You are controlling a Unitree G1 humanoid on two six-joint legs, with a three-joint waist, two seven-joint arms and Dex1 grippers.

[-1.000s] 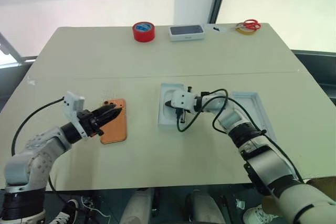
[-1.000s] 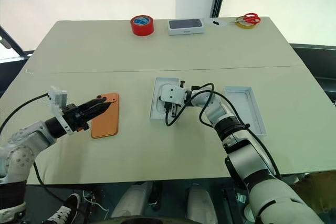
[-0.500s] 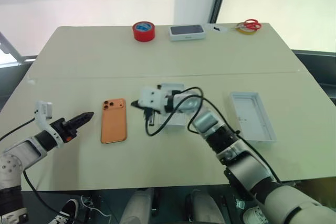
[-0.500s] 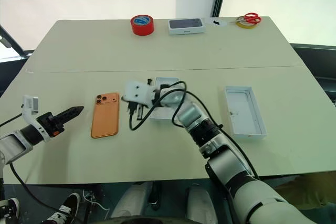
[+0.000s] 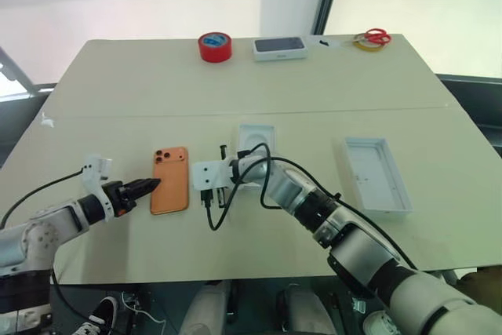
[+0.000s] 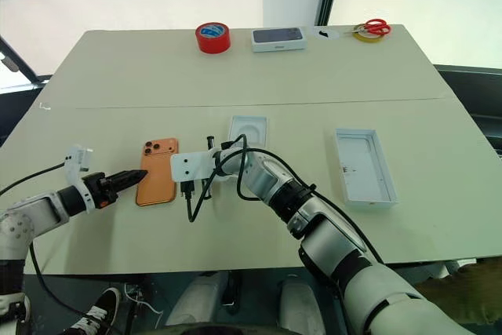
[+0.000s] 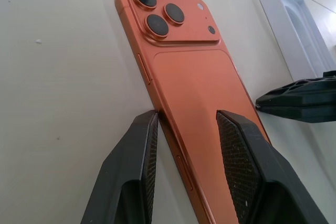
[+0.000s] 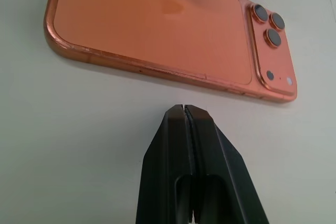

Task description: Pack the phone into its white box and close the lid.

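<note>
Left wrist view, left claw [image 7: 184, 121] parted astride the phone [image 7: 194, 82] edge, right claw [image 8: 186, 111] closed beside it

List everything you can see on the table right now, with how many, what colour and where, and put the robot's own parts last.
phone: one, orange, lying back up near the table's left front.
white box: one, white, mid-table, just right of the phone.
lid: one, white, inside up, on the right side.
tape roll: one, red with blue core, far edge.
box with dark phone picture: one, white, far edge, right of the tape roll.
scissors: one pair, red handles, far right corner, beside a yellowish tape ring.
table: one, cream.
left hand: black fingers open, straddling the phone's left edge.
right hand: black fingers shut, just right of the phone.
</note>
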